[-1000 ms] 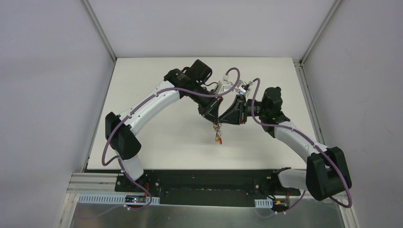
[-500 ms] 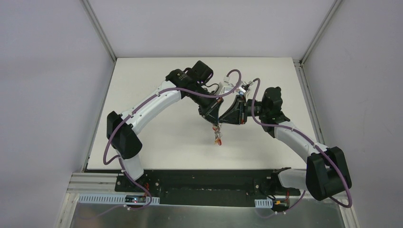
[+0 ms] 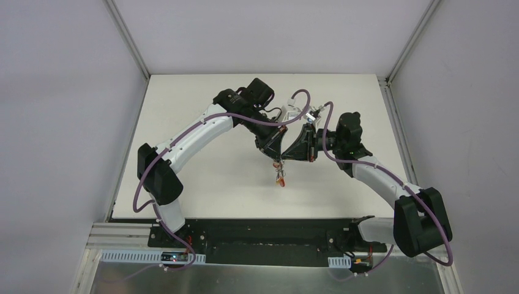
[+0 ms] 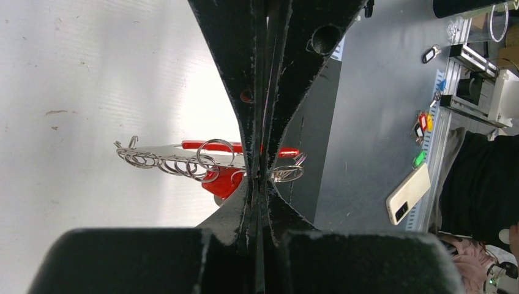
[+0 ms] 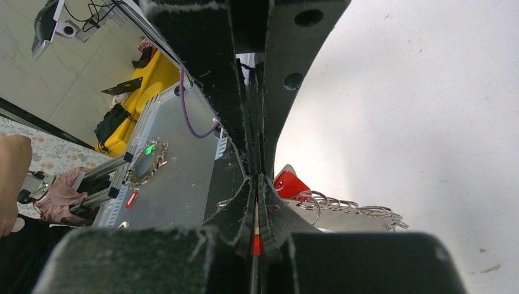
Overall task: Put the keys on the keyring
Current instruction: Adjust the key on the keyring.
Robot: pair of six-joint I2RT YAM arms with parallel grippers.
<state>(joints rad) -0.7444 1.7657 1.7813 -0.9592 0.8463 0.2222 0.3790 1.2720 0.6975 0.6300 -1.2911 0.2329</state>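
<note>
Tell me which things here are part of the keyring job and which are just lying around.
Job in hand:
- keyring, red half and metal rings showing
- left gripper, shut on it
- right gripper, shut on it

Lying about, on the grey surface beyond the table:
- white phone
- coloured key tags

Both arms arch in over the table (image 3: 202, 177), and the left gripper (image 3: 276, 159) and right gripper (image 3: 286, 159) meet nose to nose at mid-table with their jaws pressed together. That leaves me no gap to pass between them, and the keyring (image 3: 281, 177) dangles just beneath the meeting point. Purple cables (image 3: 300, 98) loop above both wrists and crowd any approach from the far side. I have bare tabletop open toward the near edge, under the left arm's span and in the far right corner.
</note>
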